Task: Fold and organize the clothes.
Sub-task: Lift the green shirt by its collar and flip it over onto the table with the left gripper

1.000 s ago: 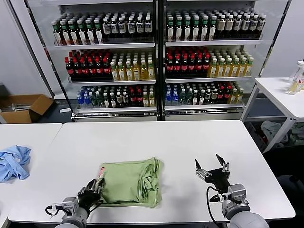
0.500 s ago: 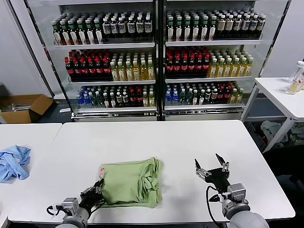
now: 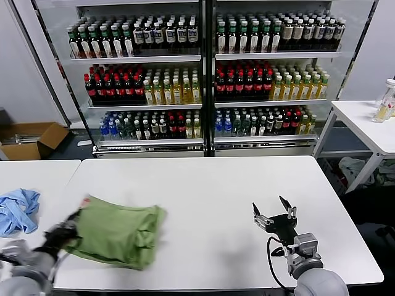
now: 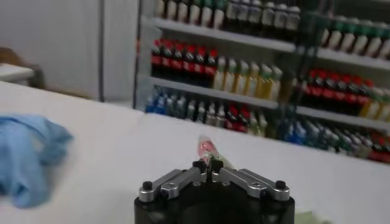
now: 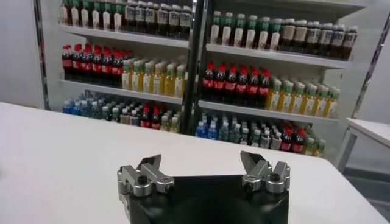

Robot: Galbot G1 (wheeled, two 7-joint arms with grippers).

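Note:
The folded light green shirt (image 3: 117, 231) lies at the left end of the white table (image 3: 210, 185), blurred by motion, with a bit of red print at its far left corner. My left gripper (image 3: 68, 223) is shut on the shirt's left edge; in the left wrist view the gripper (image 4: 208, 165) pinches a green fold with the red-and-white print (image 4: 206, 148) showing just beyond it. My right gripper (image 3: 273, 213) is open and empty above the table's front right, also open in the right wrist view (image 5: 201, 164).
A blue garment (image 3: 17, 209) lies on the neighbouring table to the left, also in the left wrist view (image 4: 27, 152). Drink coolers (image 3: 203, 74) stand behind. A cardboard box (image 3: 31, 139) sits on the floor at left, another white table (image 3: 370, 123) at right.
My left gripper has dragged the folded shirt leftward across the table, from the front middle to the left end. The right gripper has stayed in place, open.

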